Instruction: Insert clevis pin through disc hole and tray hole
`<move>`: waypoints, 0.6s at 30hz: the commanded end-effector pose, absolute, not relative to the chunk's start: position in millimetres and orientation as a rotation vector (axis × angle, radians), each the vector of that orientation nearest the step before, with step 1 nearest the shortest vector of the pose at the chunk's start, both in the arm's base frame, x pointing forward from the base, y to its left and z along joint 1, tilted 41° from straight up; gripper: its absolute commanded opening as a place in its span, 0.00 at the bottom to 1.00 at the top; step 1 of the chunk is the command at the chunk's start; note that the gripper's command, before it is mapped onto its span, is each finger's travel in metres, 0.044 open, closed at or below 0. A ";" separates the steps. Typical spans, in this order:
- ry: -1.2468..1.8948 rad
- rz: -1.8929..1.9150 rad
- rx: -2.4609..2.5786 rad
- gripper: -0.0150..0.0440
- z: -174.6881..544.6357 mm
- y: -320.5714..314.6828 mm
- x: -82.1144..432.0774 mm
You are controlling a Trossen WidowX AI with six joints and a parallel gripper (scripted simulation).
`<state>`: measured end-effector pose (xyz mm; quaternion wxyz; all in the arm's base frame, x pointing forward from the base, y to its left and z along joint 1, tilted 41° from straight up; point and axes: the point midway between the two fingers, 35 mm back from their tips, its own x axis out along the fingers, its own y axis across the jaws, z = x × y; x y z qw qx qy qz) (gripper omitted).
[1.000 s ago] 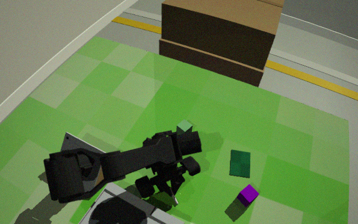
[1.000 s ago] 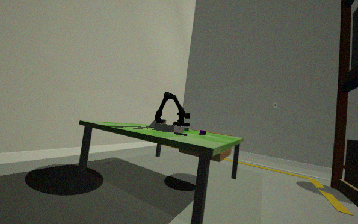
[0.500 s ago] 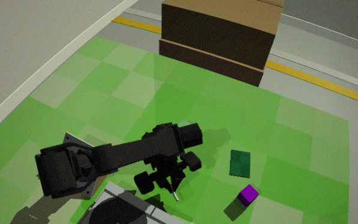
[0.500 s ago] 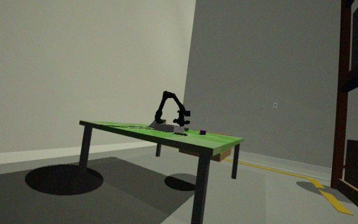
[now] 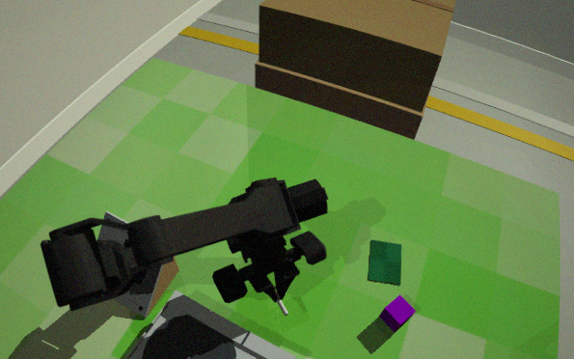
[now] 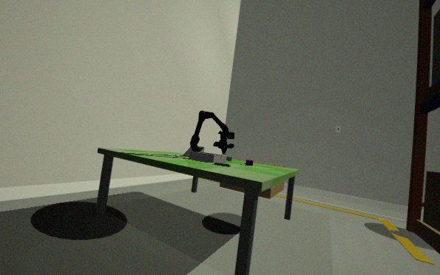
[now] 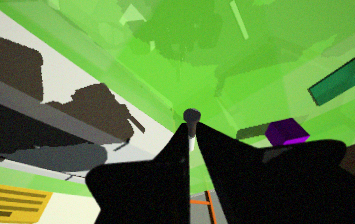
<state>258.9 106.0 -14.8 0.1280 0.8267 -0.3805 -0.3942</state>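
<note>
top view | pin (image 5: 283, 307) (image 7: 192, 118) btwn tool (image 5: 277, 295) (image 7: 190, 126) tips, sticking out past them

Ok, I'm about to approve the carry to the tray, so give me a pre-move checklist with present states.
1. Pin between the gripper's fingers: ok, they are shut on it.
2. Pin up off the table: ok, it appears raised, apart from its shadow.
3. Pin outside the tray, not snagged on its rim: ok.
4. Purple block away from the tray: ok.
5. Disc hole lined up with the tray's pin hole: cannot tell, neither hole is discernible.
</note>
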 end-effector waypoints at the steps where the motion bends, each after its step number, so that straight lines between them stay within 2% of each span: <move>1: -1.136 -1.154 2.418 0.25 -9.6 102.7 258.9; 18: -1.543 -1.224 2.552 0.25 52.1 57.1 248.5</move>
